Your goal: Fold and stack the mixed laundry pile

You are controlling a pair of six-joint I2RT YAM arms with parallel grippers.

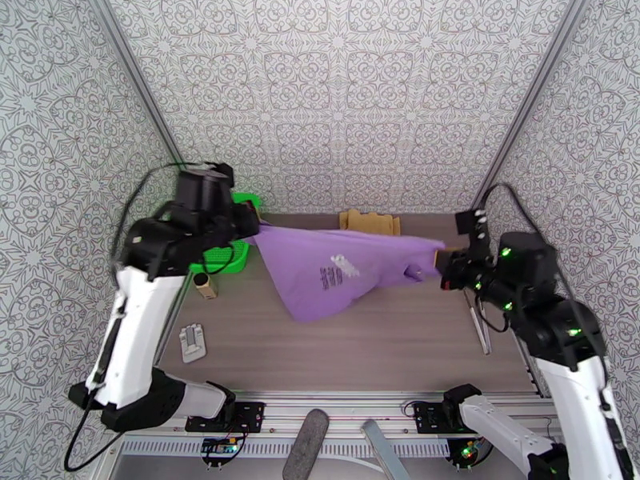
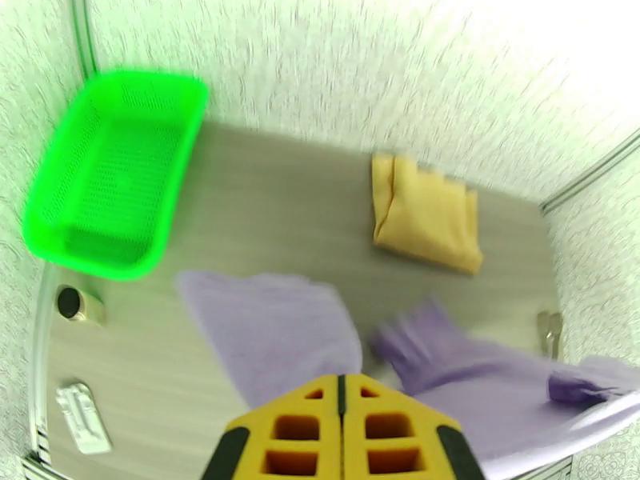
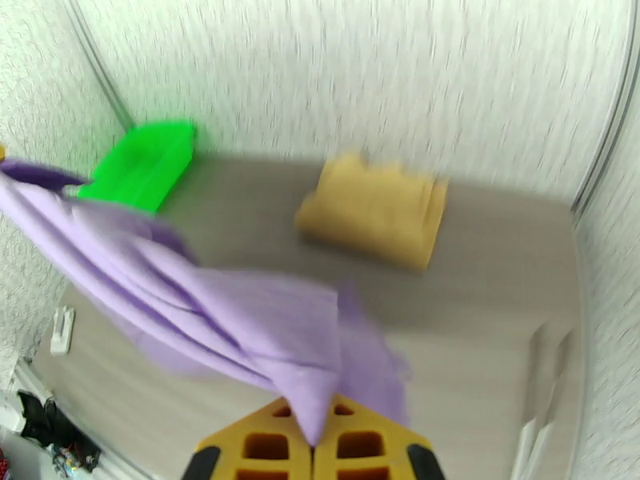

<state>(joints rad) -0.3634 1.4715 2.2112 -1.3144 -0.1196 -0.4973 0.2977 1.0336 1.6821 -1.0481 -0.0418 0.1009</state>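
Nothing legible.
The only print is a white mark (image 1: 336, 272) on the soft purple cloth T-shirt (image 1: 384, 258), just toward twelve o'clock from the middle of the wood-grain table (image 1: 384, 346) in the top view. It looks like short rows of lettering with a pale blot at their two o'clock, too small and blurred to read.

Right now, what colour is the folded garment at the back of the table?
Plain mustard-tan; the folded garment shows best in the right wrist view.
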